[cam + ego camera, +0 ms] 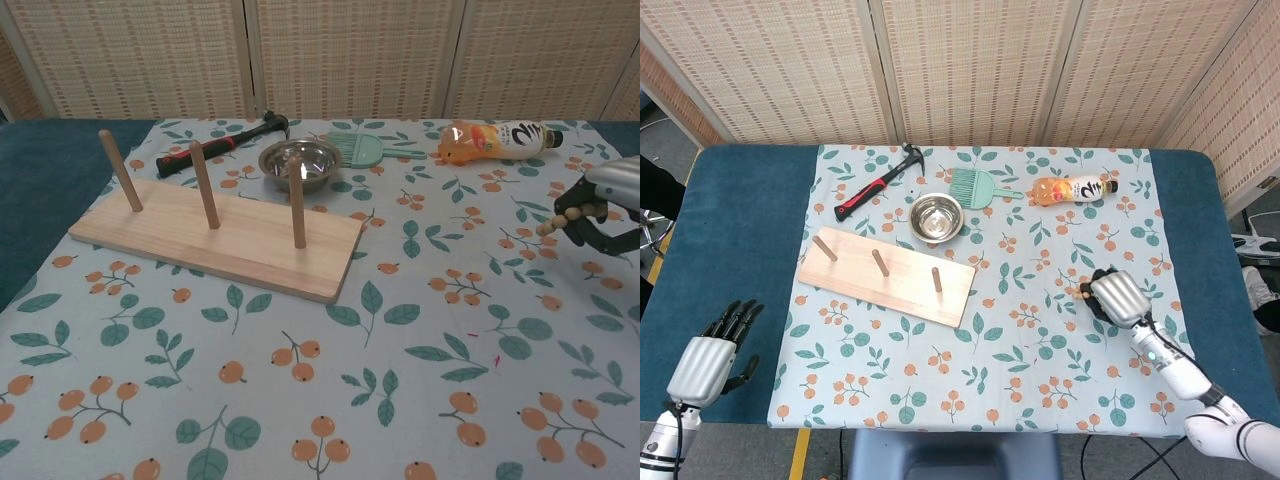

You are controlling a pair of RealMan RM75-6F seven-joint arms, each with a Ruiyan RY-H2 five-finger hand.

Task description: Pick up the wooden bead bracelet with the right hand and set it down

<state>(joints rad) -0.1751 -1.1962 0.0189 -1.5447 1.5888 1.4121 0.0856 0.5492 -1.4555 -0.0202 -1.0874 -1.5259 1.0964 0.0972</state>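
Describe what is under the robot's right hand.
The right hand is turned palm down over the flowered tablecloth. It holds the wooden bead bracelet; some beads hang from its fingers in the chest view. The hand covers the rest of the loop.

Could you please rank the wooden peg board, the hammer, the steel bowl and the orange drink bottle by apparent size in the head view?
1. wooden peg board
2. hammer
3. orange drink bottle
4. steel bowl, close to the bottle, so this order is unsure.

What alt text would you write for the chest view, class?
At the right edge, the right hand holds a bead bracelet above a floral tablecloth. A wooden peg board sits left, with a hammer, bowl, brush and bottle behind.
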